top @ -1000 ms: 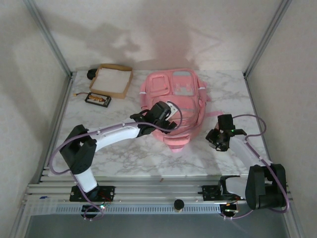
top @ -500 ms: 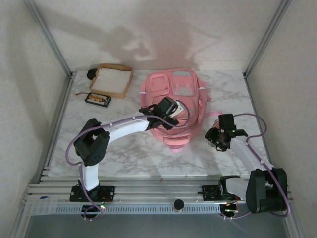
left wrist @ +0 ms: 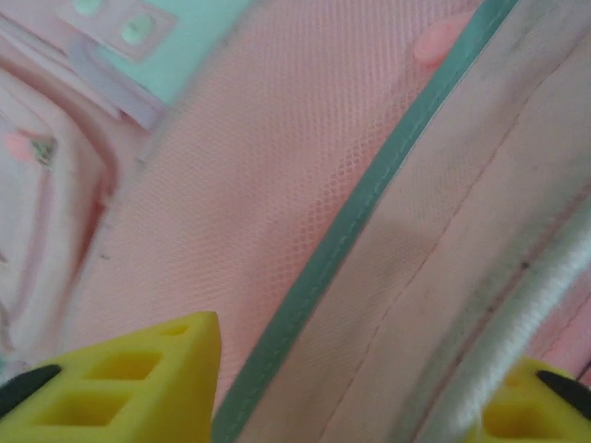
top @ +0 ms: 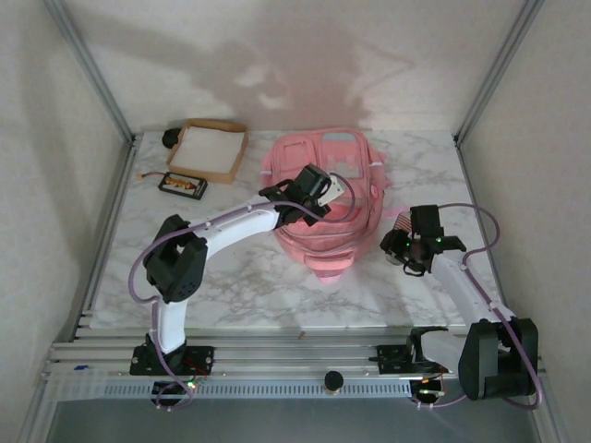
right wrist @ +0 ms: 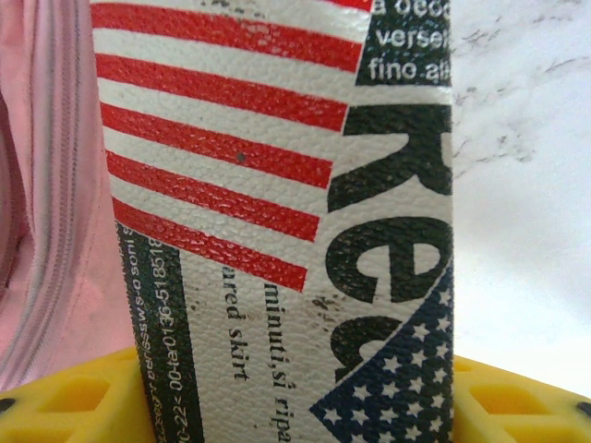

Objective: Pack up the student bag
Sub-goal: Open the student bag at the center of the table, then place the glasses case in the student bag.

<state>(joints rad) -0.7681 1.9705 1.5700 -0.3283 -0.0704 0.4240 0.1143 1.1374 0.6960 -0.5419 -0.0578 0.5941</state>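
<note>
Reaching farther across the bag [top: 319,247] at mid-table, the left gripper [left wrist: 360,392] narrows astride its teal-piped seam; whether it grips, I cannot tell. The right gripper [right wrist: 305,401] clamps a striped packet [right wrist: 268,175] just beside the bag. This looks like the opening step; next, the mouth needs spreading for the packet.

Lab test cell (white walls [top: 305,46], aluminium frame [top: 90,69], marble tabletop [top: 240,286]).

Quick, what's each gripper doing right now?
Left gripper: fingers either side of backpack fabric; grip cannot be told.
Right gripper: closed, holding a striped packet.
</note>
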